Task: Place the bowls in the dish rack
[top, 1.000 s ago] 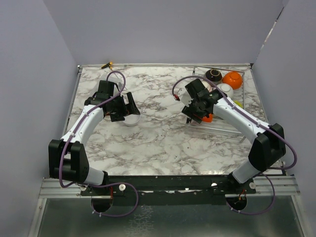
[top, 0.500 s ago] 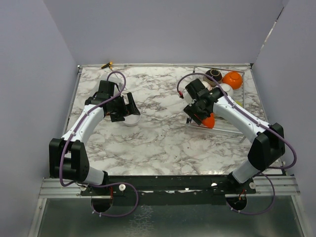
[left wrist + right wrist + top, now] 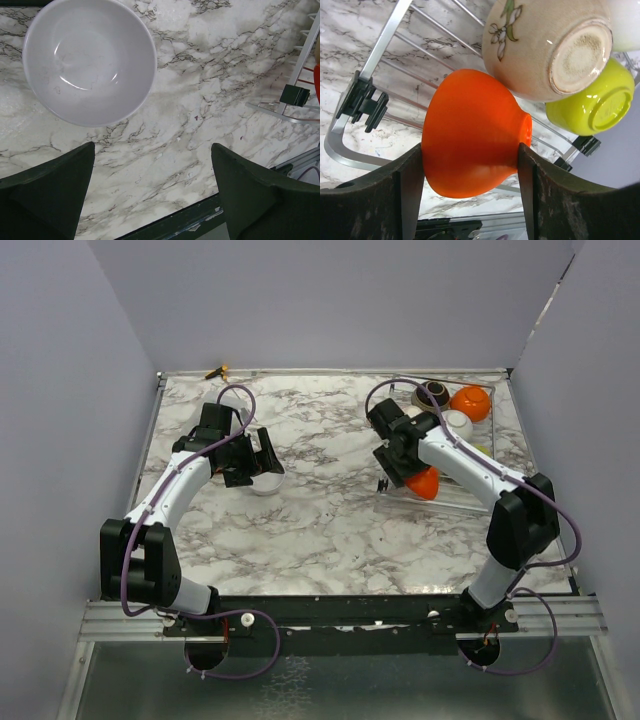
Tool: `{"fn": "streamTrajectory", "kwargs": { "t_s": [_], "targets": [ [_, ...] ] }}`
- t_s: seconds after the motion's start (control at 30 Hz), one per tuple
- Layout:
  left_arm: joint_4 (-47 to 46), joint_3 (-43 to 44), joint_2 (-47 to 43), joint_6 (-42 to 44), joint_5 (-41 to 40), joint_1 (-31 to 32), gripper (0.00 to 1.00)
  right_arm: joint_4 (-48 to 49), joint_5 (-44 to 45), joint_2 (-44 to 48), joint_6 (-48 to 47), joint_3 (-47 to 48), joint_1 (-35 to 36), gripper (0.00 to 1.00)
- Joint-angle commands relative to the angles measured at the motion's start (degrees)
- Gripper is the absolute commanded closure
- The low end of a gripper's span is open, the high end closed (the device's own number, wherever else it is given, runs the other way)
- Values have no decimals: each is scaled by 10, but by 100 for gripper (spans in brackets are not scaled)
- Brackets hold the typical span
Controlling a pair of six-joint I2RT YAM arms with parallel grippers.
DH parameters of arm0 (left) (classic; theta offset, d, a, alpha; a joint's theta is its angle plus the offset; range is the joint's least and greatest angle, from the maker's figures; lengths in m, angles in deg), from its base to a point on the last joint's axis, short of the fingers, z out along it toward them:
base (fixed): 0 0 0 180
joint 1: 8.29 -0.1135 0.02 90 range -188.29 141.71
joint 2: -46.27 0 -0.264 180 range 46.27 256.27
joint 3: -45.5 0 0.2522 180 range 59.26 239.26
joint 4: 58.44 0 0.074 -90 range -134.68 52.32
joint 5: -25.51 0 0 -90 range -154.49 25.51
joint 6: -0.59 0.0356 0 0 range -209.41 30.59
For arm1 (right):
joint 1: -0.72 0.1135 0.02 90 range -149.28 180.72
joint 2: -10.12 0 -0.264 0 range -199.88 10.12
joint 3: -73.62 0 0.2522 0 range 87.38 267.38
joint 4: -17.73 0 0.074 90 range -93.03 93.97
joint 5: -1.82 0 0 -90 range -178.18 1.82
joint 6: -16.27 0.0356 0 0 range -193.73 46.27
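Note:
My right gripper (image 3: 405,465) (image 3: 471,150) is shut on an orange bowl (image 3: 424,483) (image 3: 470,135), holding it on its side over the near left corner of the silver wire dish rack (image 3: 470,498) (image 3: 382,42). A beige flowered bowl (image 3: 535,50) and a lime green bowl (image 3: 590,105) lean in the rack just beyond it. At the rack's far end sit a dark brown bowl (image 3: 433,393), a second orange bowl (image 3: 471,402) and a white bowl (image 3: 457,423). My left gripper (image 3: 255,465) (image 3: 152,170) hangs open above the marble beside a white bowl (image 3: 268,480) (image 3: 90,60), which stands upright and clear of the fingers.
A small yellow and black object (image 3: 217,371) lies at the table's back left edge. Black clips (image 3: 362,102) (image 3: 294,95) grip the rack's corner. The table's dark near edge (image 3: 190,220) runs well clear of my left fingers. Grey walls close in the sides.
The right gripper has carried the orange bowl a little to the right and farther over the rack, its arm swinging inward. The left arm has not moved.

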Motion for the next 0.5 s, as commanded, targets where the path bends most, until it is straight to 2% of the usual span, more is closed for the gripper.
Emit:
{"fn": "streamTrajectory", "kwargs": {
  "t_s": [0.0,0.13,0.3,0.47],
  "targets": [
    [7,6,3,8,-10,1,1,-74,-3,-34,118,10,2,46],
    [7,6,2,8,-10,0,1,-79,-4,-56,167,25,2,44],
    [7,5,2,9,-11,0,1,-89,4,-86,216,37,2,33],
    [7,5,1,9,-12,1,1,-80,18,-100,252,36,2,29]
  ]
}}
